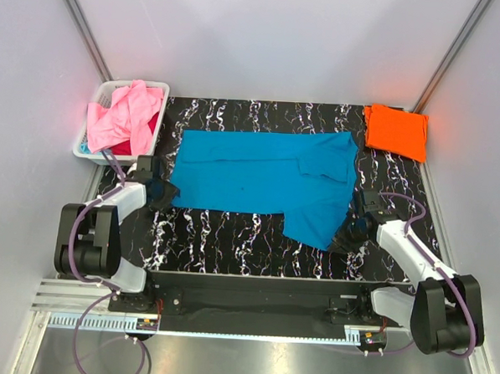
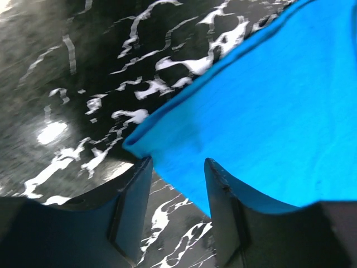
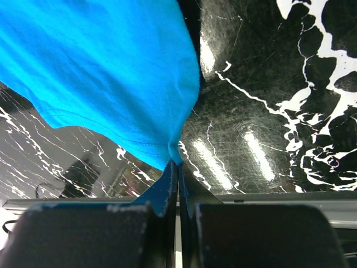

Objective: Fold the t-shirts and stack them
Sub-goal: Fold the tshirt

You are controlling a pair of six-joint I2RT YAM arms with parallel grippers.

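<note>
Top external: blue t-shirt [image 1: 251,174] between basket [image 1: 155,86] and orange t-shirt [image 1: 395,130]

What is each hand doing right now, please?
Left hand: open, at the edge of the bright teal-blue cloth t-shirt.
Right hand: closed on the same t-shirt.

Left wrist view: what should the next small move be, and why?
Probably closing the left gripper: its fingers stand open with the edge of the teal-blue t-shirt lying in the gap between them, while the right gripper is shut on a corner at the shirt's opposite end.
</note>
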